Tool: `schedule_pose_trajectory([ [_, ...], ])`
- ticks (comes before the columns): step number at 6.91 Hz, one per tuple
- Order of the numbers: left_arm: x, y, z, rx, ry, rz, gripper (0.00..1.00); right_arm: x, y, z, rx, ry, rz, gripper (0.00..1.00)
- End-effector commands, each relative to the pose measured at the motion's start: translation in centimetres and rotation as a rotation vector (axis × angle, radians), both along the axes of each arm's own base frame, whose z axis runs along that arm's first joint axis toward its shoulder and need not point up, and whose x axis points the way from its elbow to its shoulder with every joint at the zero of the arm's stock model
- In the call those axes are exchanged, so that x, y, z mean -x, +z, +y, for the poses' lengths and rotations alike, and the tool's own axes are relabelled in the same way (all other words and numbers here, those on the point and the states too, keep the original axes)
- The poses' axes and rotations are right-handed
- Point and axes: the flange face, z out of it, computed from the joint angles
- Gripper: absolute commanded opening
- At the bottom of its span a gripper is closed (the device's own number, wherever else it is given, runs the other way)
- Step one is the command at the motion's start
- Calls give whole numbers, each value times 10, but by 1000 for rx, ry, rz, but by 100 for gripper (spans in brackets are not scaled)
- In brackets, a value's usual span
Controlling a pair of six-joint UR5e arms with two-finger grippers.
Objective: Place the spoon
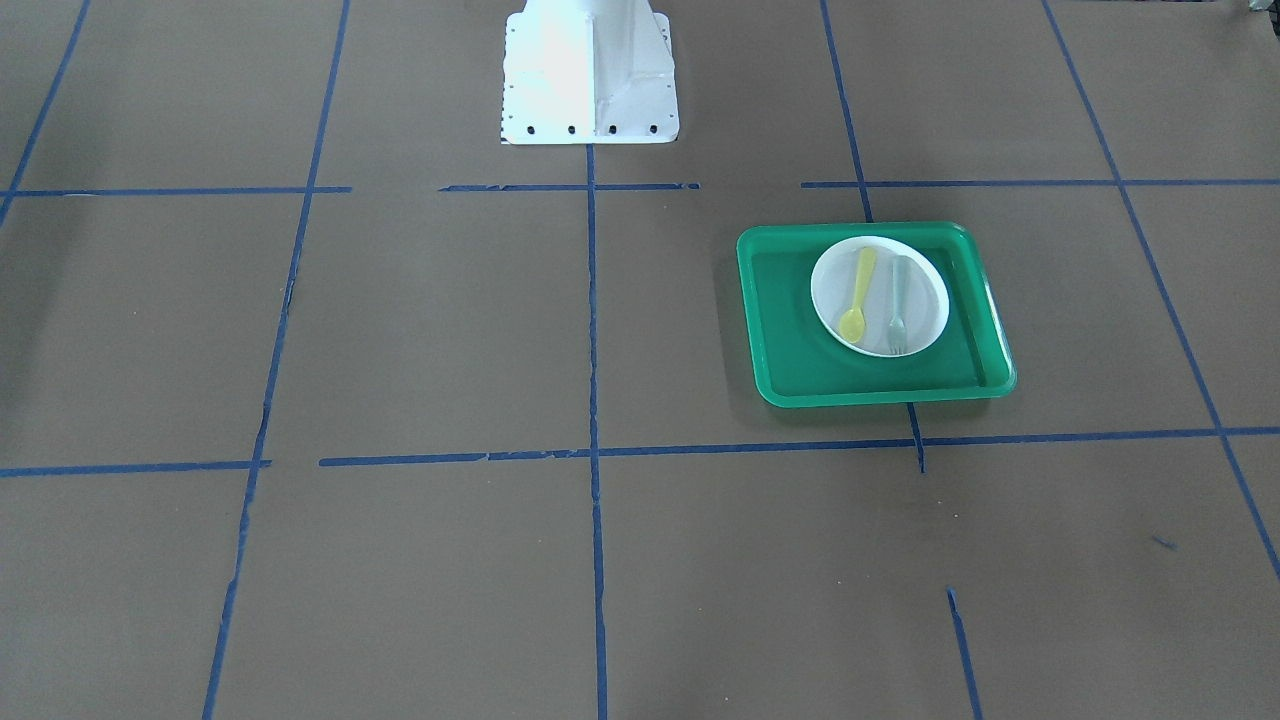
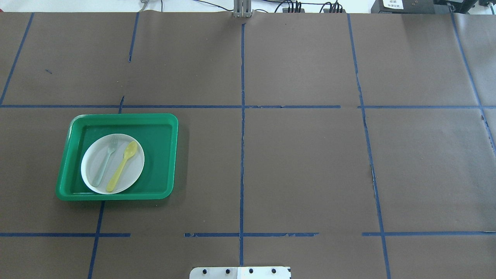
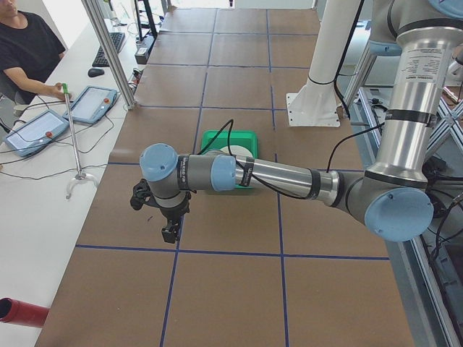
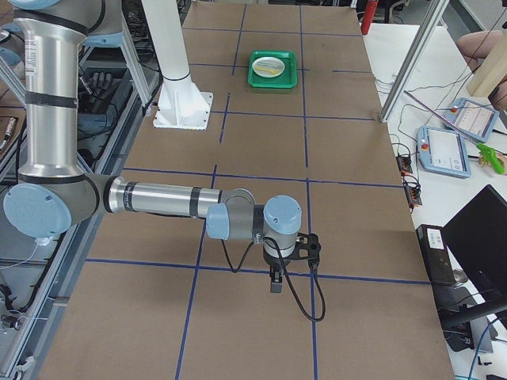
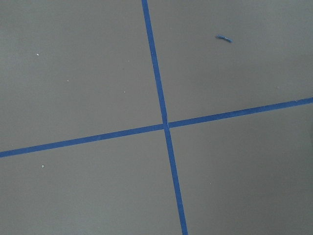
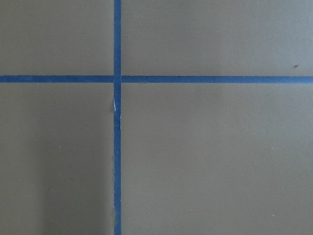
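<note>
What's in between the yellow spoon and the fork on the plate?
Nothing but a bare strip of the white plate. The overhead view shows the yellow spoon and the pale fork lying side by side, not touching.

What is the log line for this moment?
spoon: on plate, beside fork | plate: in tray | left gripper: away from tray, state unclear | right gripper: same
</note>
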Motion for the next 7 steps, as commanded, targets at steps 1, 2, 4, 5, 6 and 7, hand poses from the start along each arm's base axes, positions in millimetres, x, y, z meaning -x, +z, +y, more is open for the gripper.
schedule_pose_trajectory([
  [1,0,1,1,9,0,0,100,0,0,0,0,0,0,100],
  [2,1,-3,4,0,-2,0,100,0,0,0,0,0,0,100],
  [4,6,11,9,29,-14,-34,100,0,0,0,0,0,0,100],
  [5,9,21,21,41,-16,-64,100,0,1,0,1,0,0,100],
  [6,7,27,22,55,-20,-68,100,0,1,1,3,0,0,100],
  [7,4,13,16,63,-72,-65,100,0,1,1,1,0,0,100],
])
